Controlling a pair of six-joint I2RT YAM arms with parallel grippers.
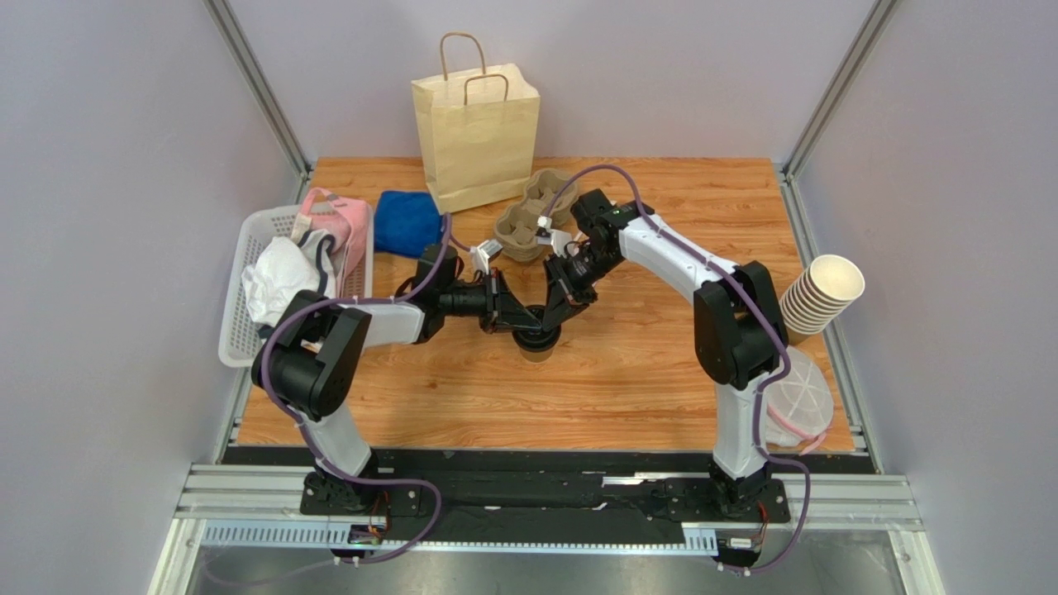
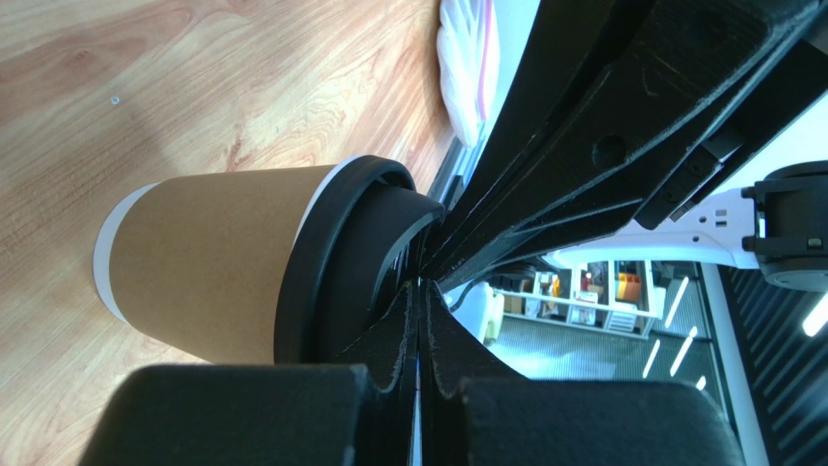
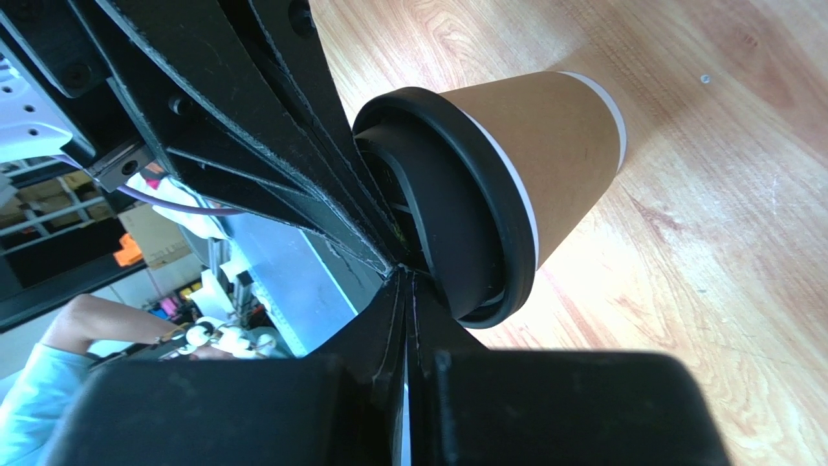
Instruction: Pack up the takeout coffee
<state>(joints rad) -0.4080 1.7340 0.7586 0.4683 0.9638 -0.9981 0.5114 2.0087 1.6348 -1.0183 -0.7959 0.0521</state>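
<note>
Two sets of jaws meet over the takeout coffee [image 1: 538,345], which stands upright on the counter [image 1: 646,372] near its middle, well in front of the paper bag [image 1: 476,130] and the pulp cup carrier [image 1: 534,217]. The left jaws are pressed flat together with nothing between them, their tips against the cup's black lid [image 2: 326,262]. The right jaws are likewise pinched together, their tips touching the lid's top from the opposite side.
</note>
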